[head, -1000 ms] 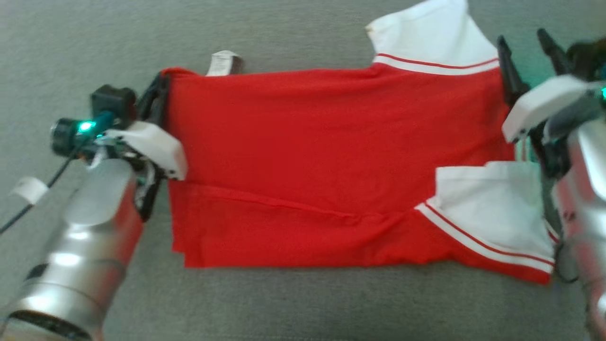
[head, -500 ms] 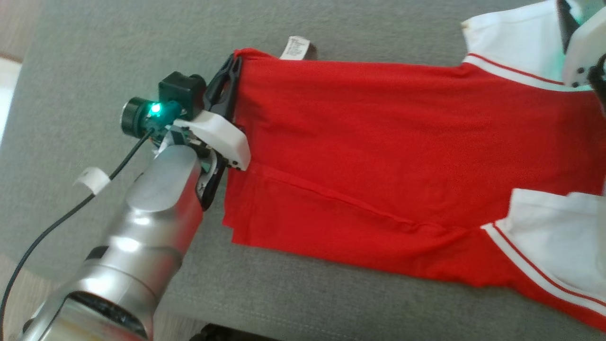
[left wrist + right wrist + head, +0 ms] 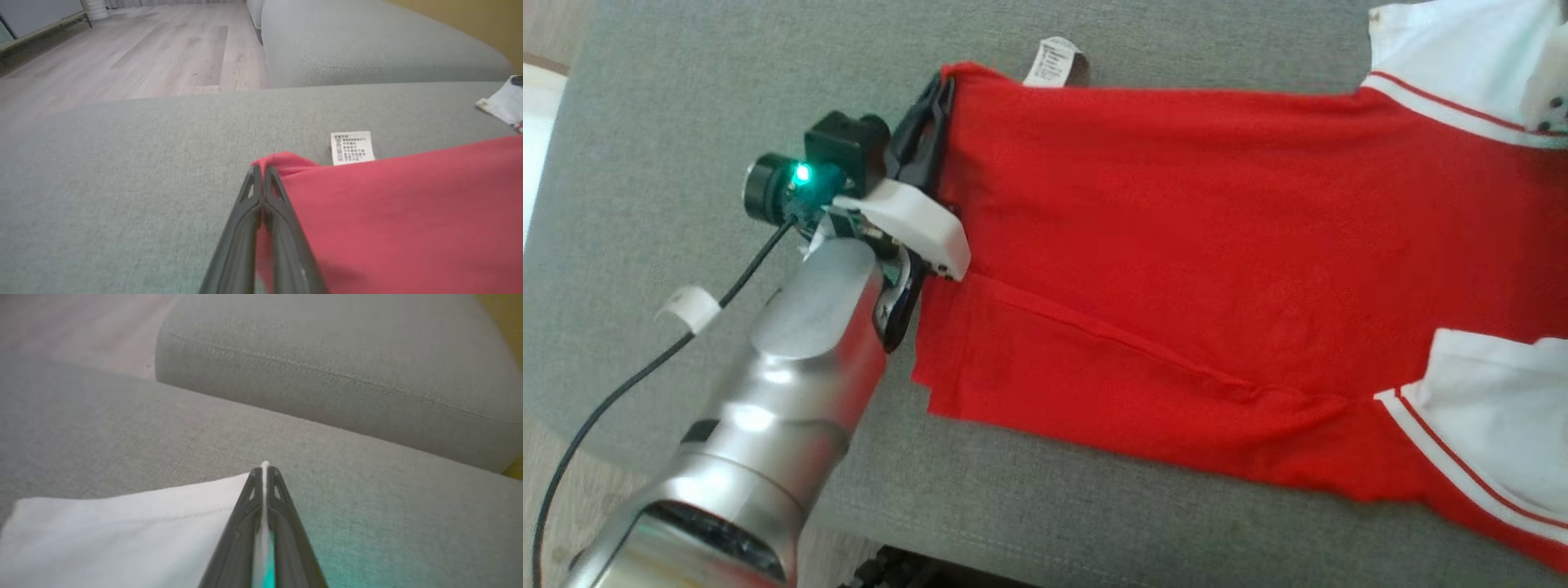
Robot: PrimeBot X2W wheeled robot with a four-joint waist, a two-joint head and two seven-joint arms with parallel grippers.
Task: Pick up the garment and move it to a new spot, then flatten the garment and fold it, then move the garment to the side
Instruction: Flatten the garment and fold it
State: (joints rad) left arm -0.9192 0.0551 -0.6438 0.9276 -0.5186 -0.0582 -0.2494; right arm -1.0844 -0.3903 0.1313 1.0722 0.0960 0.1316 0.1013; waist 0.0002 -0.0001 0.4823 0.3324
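The left claw (image 3: 262, 173) is clamped on the red garment's (image 3: 1176, 229) upper-left corner; the right claw (image 3: 264, 470) pinches its white sleeve edge, over the grey sofa (image 3: 727, 82).

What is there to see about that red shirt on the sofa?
The red shirt looks like soft knit, with white sleeves trimmed in red stripes and a white care label near one corner. It lies flat on the grey cushion. The left tool pinches a red corner; the right tool pinches white cloth.

Bare grey seat (image 3: 686, 98) left of the garment (image 3: 1176, 245); higher cushion (image 3: 367, 49) just beyond.
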